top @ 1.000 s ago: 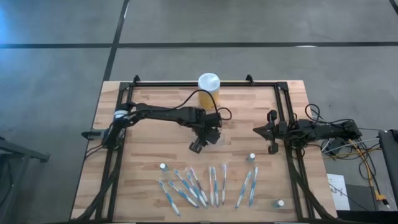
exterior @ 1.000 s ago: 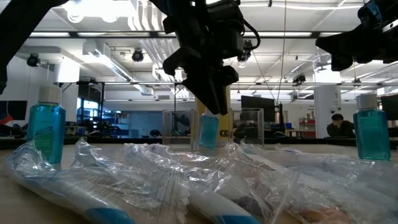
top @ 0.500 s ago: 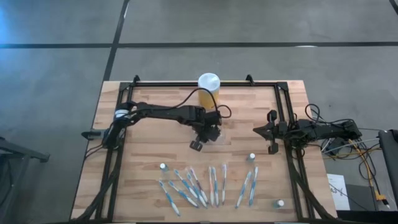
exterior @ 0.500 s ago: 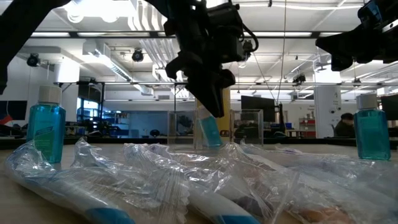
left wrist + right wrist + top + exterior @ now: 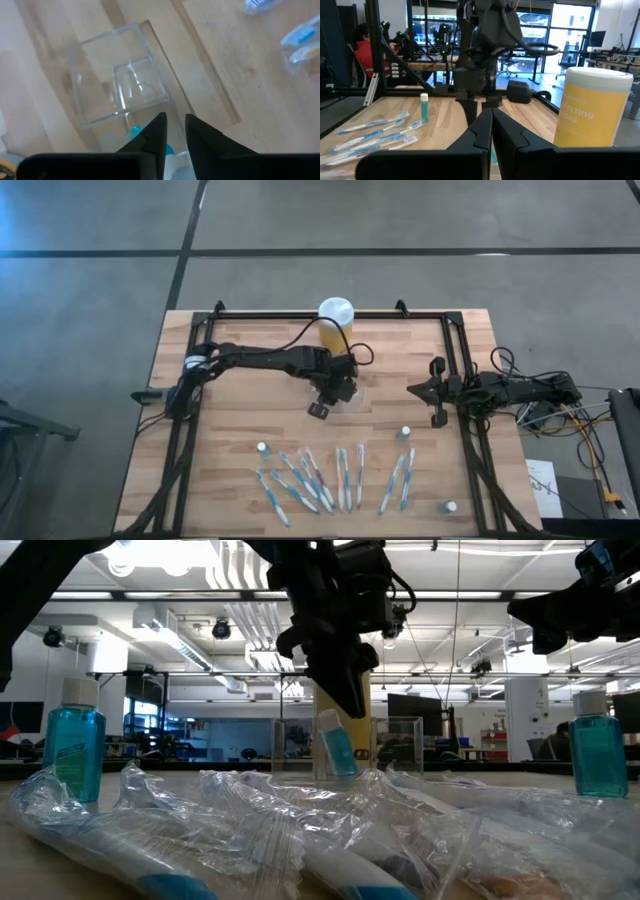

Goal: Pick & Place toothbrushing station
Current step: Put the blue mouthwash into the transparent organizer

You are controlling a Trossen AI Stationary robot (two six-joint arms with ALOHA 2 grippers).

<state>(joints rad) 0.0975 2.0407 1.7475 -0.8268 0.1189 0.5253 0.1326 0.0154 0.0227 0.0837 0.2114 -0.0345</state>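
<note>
From my console, the left gripper [image 5: 318, 409] had worked its way over the clear holder [image 5: 120, 95] near the middle of the table, just in front of the yellow jar [image 5: 335, 323]. A second earlier it hung a little lower and nearer, with the small blue tube [image 5: 337, 747] upright between its fingers; now the arm had drawn back toward the jar and the tube leaned inside the holder's outline in the low view. In the left wrist view the tube's blue body and white cap showed just past the fingertips, and the fingers sat close together with only a narrow gap. I could not tell whether they gripped the tube or had let it go.

I judged that one tube was going into the holder, or had just landed there tilted.

The rest of the station lay unplaced: the toothbrushes [image 5: 340, 478] in their wrappers were strewn along the near edge, with three more tubes standing, one at the near left [image 5: 261, 448], one right of centre [image 5: 405, 432], one at the near right corner [image 5: 450, 506].

The right gripper [image 5: 437, 391] waited at the right side of the table, its fingers pressed together on nothing.
</note>
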